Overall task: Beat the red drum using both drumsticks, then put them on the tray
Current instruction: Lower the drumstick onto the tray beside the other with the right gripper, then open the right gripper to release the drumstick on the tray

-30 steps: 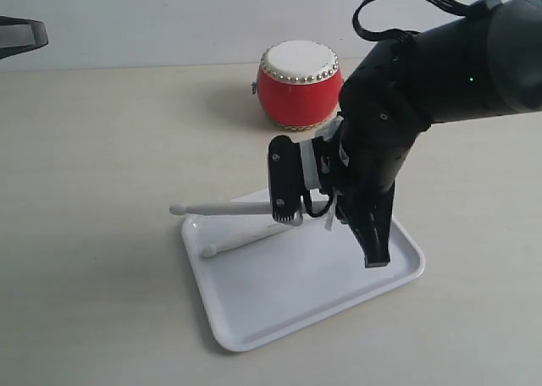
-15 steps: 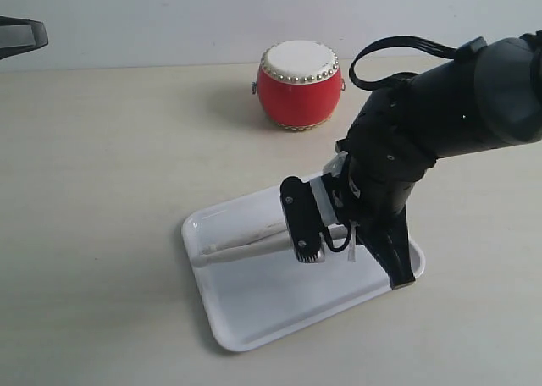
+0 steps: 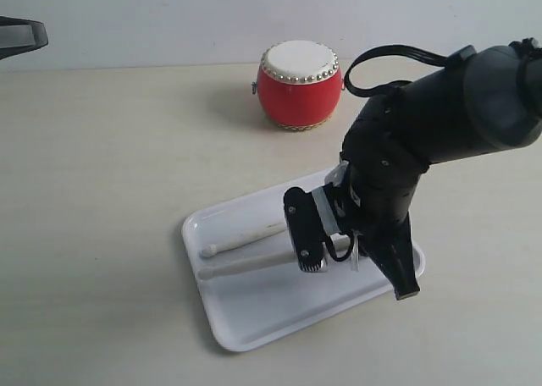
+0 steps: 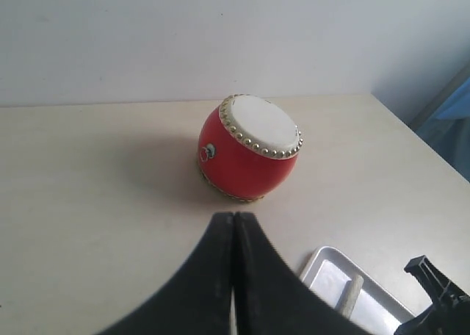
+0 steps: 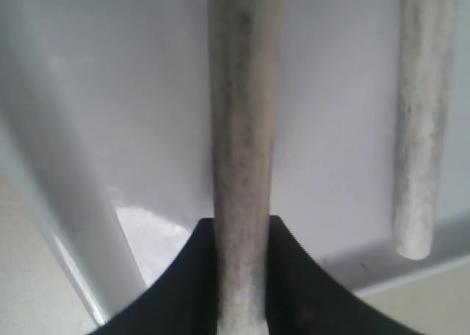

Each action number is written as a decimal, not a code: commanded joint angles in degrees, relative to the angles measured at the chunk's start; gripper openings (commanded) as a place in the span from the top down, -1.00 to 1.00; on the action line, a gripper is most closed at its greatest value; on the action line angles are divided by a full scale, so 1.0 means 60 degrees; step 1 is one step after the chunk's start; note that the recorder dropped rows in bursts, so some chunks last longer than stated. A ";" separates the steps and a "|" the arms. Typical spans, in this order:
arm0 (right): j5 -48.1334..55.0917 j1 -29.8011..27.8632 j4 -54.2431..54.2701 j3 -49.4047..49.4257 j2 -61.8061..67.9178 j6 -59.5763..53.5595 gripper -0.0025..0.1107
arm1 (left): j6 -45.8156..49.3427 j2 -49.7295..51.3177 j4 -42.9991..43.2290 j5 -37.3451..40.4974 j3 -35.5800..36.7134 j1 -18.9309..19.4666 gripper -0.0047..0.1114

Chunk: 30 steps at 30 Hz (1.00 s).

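One drumstick (image 3: 246,237) lay in the tray (image 3: 254,331); the right fingers (image 5: 192,276) gripped the second drumstick (image 3: 250,262) low over it, unreleased, while the left fingers (image 4: 209,276) were pressed together, empty.

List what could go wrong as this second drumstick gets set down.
The tip of the held drumstick sits close to the rim of the tray and may ride up on it. It lies near the other drumstick, so opening the right pincer could roll one against the other.
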 commanded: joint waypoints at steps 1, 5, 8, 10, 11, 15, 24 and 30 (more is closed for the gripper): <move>0.0013 0.0033 0.0070 0.0055 0.0286 0.0006 0.94 | -0.0095 -0.0097 -0.0048 0.0034 0.0013 -0.0020 0.92; -0.0249 0.0033 0.0001 0.0055 0.0267 0.0193 0.80 | -0.0095 -0.0097 -0.0048 0.0068 0.0013 -0.0020 0.92; -0.0395 0.0033 -0.0086 0.0055 0.0208 0.0428 0.60 | -0.0095 -0.0097 -0.0048 0.0068 0.0013 -0.0020 0.92; -0.0605 0.0033 -0.0086 0.0055 0.0172 0.0428 0.45 | -0.0095 -0.0097 -0.0048 0.0068 0.0013 -0.0020 0.92; -0.0674 0.0033 -0.0086 0.0055 0.0156 0.0428 0.36 | -0.0095 -0.0097 -0.0048 0.0068 0.0013 -0.0020 0.92; -0.0745 0.0033 -0.0086 0.0055 0.0100 0.0462 0.14 | -0.0095 -0.0097 -0.0048 0.0068 0.0013 -0.0020 0.92; -0.1572 0.0033 -0.0254 0.0055 -0.1040 0.1955 0.13 | -0.0195 -0.0097 0.0221 0.0065 0.0013 -0.0020 0.92; -0.2084 0.0033 -0.0254 0.0055 -0.2100 0.3279 0.13 | -0.0217 -0.0097 0.0237 0.0029 0.0013 -0.0020 0.92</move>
